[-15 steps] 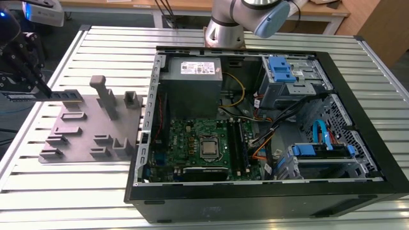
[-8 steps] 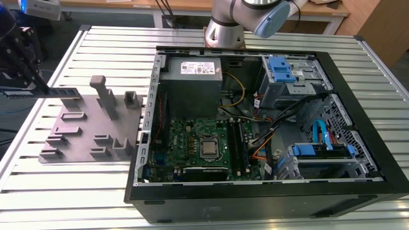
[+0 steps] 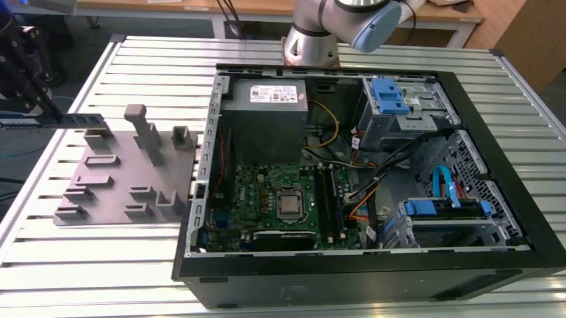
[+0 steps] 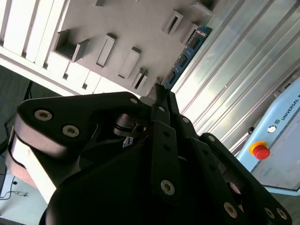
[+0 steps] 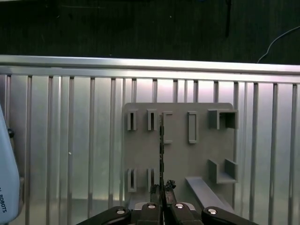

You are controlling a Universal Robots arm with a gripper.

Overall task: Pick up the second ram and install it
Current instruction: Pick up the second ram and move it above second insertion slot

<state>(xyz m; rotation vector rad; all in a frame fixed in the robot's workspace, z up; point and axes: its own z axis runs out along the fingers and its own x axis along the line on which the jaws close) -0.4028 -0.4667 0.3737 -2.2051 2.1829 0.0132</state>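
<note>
My gripper is at the exterior view's far left, above the table's edge, shut on the second ram. The ram is a long, thin blue-green board that sticks out from the fingers over the grey slotted block. In the second wrist view the ram reaches from the gripper along the edge of the block. The first wrist view has the ram edge-on, held above the block by the closed gripper.
An open computer case lies at the exterior view's right with its motherboard, cables and blue drive brackets exposed. The slatted metal table carries everything. The arm's base stands behind the case. A box with a red button is near the table.
</note>
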